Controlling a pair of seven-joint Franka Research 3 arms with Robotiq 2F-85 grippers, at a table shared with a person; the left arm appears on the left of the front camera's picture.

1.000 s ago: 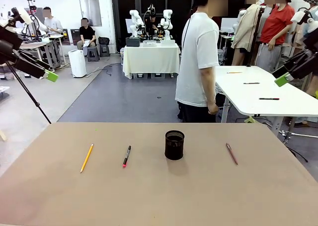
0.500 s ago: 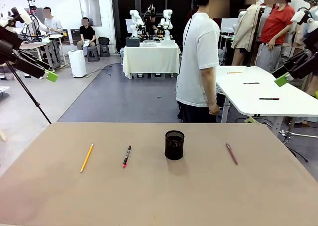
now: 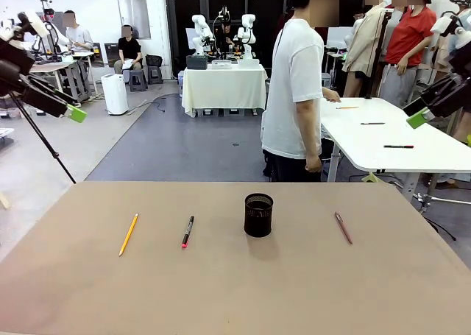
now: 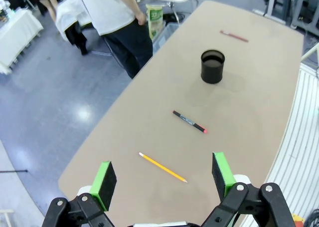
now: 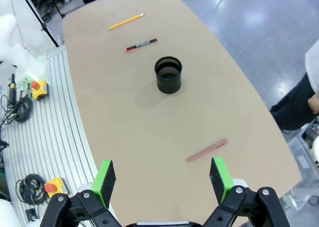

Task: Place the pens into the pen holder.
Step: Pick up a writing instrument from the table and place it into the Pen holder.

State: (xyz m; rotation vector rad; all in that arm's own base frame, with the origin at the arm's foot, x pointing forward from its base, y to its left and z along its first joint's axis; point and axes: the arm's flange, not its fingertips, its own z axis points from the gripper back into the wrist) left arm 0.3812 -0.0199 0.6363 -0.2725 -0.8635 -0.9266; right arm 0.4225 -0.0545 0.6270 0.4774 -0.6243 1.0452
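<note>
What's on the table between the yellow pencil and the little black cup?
A black pen with a pink-red tip, lying flat, touching neither the yellow pencil nor the pen holder. The front view shows it.

From up here I see my left gripper [image 4: 163, 179] spread wide above the desk [image 4: 259, 102]. The pen holder [image 4: 213, 66] stands upright. Beyond it lies the maroon pen [image 4: 234, 36]; nearer me than it, the black pen [image 4: 189, 121], then the yellow pencil [image 4: 162, 167].

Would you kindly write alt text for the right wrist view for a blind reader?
The open right gripper hangs above a tan table: a maroon pen lies nearest, the black pen holder stands mid-table, a black pen and yellow pencil beyond.
</note>
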